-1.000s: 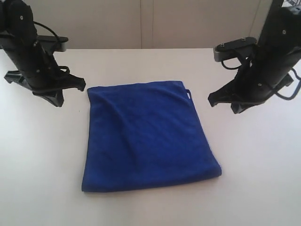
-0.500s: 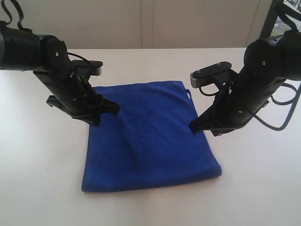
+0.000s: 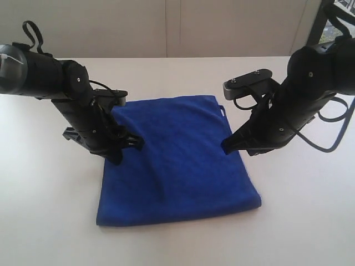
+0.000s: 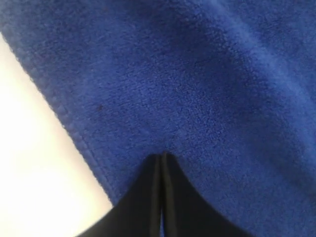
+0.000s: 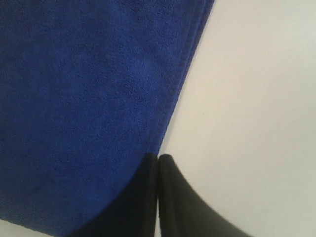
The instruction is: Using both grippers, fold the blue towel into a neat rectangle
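Both clenched shut on nothing, my left gripper [image 4: 161,158] over the blue towel [image 3: 177,160] just inside its edge, right gripper [image 5: 157,159] at the opposite edge, towel flat on the table [image 3: 50,221] btwn them, so unless I open first I'll prob. just shove & bunch cloth, skewing the fold.

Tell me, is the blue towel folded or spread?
Folded, likely: the blue towel lies flat, its near edge thick and rounded, and the right wrist view shows stacked hems.

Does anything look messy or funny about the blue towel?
A little. The blue towel lies slightly crooked on the table, with a wrinkle down its middle and a small dark loop poking out at a far corner. Nothing is spilled or torn.
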Robot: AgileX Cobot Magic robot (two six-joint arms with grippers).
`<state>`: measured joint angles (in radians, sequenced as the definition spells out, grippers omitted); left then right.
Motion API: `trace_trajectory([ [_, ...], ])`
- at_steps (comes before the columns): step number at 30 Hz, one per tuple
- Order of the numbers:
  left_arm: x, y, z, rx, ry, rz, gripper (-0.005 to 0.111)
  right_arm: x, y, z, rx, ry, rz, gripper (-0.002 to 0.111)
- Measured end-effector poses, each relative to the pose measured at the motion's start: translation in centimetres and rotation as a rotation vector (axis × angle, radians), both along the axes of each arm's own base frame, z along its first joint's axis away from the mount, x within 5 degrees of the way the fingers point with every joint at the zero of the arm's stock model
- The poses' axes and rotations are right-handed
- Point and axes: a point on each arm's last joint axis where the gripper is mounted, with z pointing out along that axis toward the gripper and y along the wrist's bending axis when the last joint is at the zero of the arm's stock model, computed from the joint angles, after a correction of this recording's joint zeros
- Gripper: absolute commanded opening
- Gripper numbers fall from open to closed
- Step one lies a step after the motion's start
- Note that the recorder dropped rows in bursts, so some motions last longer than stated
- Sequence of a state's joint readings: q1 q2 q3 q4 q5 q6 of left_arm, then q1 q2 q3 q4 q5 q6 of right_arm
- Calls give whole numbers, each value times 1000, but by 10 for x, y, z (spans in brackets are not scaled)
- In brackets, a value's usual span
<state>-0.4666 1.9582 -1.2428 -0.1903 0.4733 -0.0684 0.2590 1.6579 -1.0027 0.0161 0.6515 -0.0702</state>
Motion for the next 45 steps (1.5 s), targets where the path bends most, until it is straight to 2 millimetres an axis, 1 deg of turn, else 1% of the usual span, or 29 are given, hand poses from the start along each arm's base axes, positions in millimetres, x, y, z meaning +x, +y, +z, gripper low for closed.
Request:
trace_trajectory([
  [5,0,1,0,15,-8,-27,0,-2,-1,-3,-2,9,0,0],
  [13,0,0,0,53,-29,-71,0,-2,0,-3,-1,5,0,0],
  [21,4,4,0,109,-78,-124,0,-1,0,-3,1,-3,0,0],
  [34,6,5,0,123,-113,-140,0,0,0,-2,5,-18,-1,0],
  [45,6,8,15,127,-160,-149,0,1,0,-2,8,-23,-2,0],
])
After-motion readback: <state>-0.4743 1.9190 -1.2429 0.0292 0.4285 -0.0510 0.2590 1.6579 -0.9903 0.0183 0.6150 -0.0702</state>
